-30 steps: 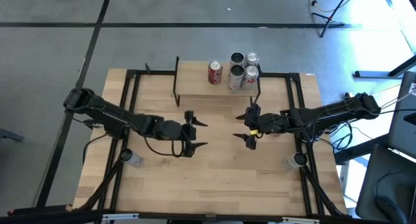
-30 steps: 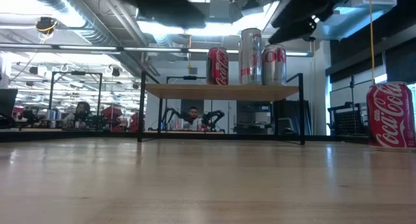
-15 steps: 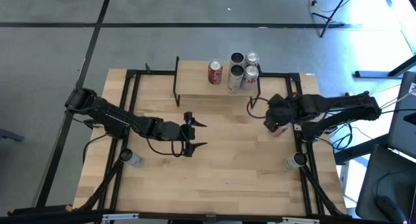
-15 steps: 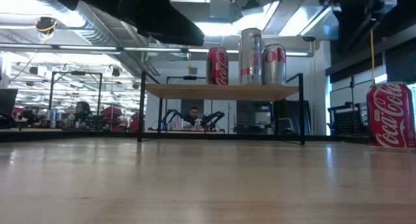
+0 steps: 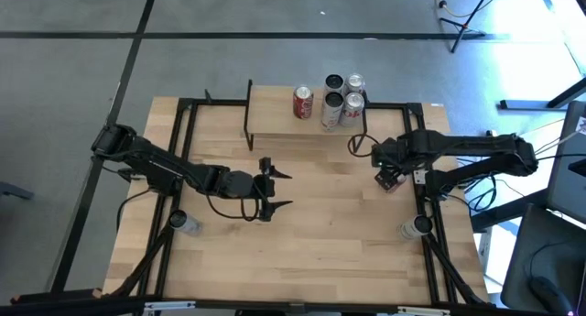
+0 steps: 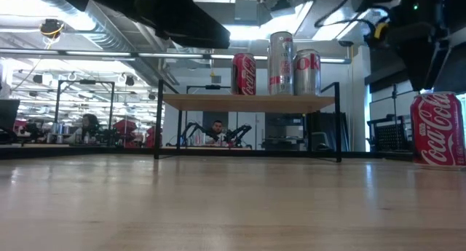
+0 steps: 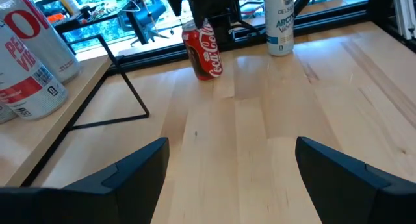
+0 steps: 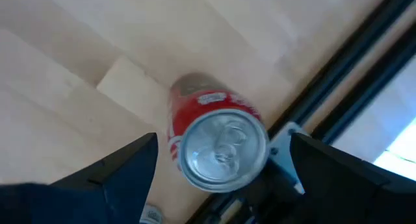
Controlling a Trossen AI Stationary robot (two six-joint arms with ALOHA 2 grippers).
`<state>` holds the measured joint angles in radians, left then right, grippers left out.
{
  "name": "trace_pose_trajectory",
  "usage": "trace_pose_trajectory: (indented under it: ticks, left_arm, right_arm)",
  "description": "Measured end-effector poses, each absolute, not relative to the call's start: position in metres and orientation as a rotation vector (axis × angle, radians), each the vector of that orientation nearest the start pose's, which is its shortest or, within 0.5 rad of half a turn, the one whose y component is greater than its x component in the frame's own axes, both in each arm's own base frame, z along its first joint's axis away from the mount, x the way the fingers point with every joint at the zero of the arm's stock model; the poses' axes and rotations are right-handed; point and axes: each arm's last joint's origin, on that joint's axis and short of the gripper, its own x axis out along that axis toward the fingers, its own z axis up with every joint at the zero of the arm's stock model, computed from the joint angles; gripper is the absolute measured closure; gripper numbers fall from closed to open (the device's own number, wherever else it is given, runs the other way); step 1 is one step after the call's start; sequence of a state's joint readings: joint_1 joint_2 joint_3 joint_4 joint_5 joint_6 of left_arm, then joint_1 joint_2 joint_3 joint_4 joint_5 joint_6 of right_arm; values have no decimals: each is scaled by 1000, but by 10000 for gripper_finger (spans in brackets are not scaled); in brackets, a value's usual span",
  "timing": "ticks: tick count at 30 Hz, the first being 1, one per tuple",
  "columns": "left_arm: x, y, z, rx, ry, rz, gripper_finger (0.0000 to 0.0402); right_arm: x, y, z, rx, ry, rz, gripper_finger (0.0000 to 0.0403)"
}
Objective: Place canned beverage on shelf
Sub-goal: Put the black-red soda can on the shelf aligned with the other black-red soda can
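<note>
Coca-Cola can (image 5: 392, 181), red, stands upright on the table (image 5: 311, 224) near its right edge, close to the black frame rail, well short of the shelf (image 5: 307, 124). It is not yet on the shelf, so the task's placement is outstanding.

Right gripper (image 8: 218, 160) hangs directly above this can, pointing down. In the right wrist view the can's silver lid (image 8: 224, 148) sits between the two dark fingers (image 8: 120, 169), which are spread wide to either side and hold nothing. Judgement: this alignment suits a descent onto the can for a grasp from above.

Left gripper (image 5: 275, 190) waits over the middle of the table, left of centre, fingers wide apart and empty. Its wrist view looks across the table at the red can (image 7: 201, 50) with the right arm's dark body over it, and a Celsius can (image 7: 278, 23) farther off.

Shelf stands at the far edge of the table. Its board already carries a red can (image 5: 303, 103) and a tight group of silver cans (image 5: 341, 101) toward its right end. Judgement: free board remains at the left end (image 5: 270, 114), the likelier spot for the next can; placing near the group risks knocking it.
</note>
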<state>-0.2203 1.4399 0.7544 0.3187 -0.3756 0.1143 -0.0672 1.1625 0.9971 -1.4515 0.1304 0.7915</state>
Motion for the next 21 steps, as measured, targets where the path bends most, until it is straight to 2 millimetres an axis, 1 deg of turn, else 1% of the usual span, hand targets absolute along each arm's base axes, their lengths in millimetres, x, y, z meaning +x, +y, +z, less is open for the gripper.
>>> trace_pose_trajectory:
  ticks: [5, 9, 21]
  left_arm:
    - [297, -56, 223, 220, 359, 134, 83]
    - [297, -55, 223, 220, 360, 134, 83]
    - [297, -56, 224, 216, 347, 135, 83]
  right_arm:
    - [161, -16, 252, 592, 1502, -733, 66]
    - [158, -16, 243, 597, 1532, -731, 66]
    - [161, -15, 238, 608, 1510, -702, 66]
